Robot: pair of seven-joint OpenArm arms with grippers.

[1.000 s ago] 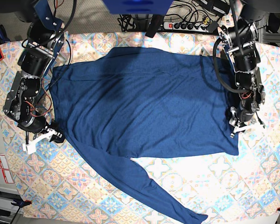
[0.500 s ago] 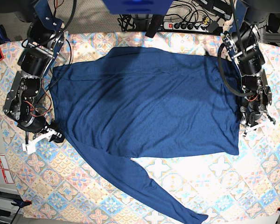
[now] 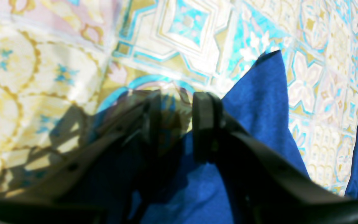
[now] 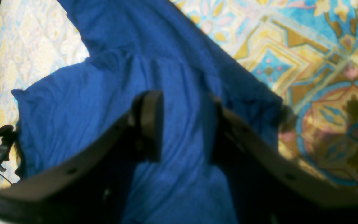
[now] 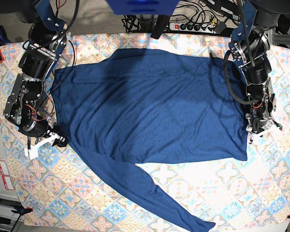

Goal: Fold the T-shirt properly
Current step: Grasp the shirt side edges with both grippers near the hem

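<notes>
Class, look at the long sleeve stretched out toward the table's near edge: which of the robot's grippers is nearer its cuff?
Left, though neither is close. The left gripper sits at the T-shirt's hem edge; the right gripper is at the opposite side, beside the shoulder, farther from the cuff.

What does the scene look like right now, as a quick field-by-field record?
garment: T-shirt, dark blue, long-sleeved, spread flat and not yet folded
sleeve: one long sleeve trails toward the near edge of the table
surface: patterned tablecloth
left hand: open, nothing between its fingers, at the shirt's hem corner
right hand: open, above the shirt near its edge, holding nothing
background: power strip and cables beyond the table
</notes>
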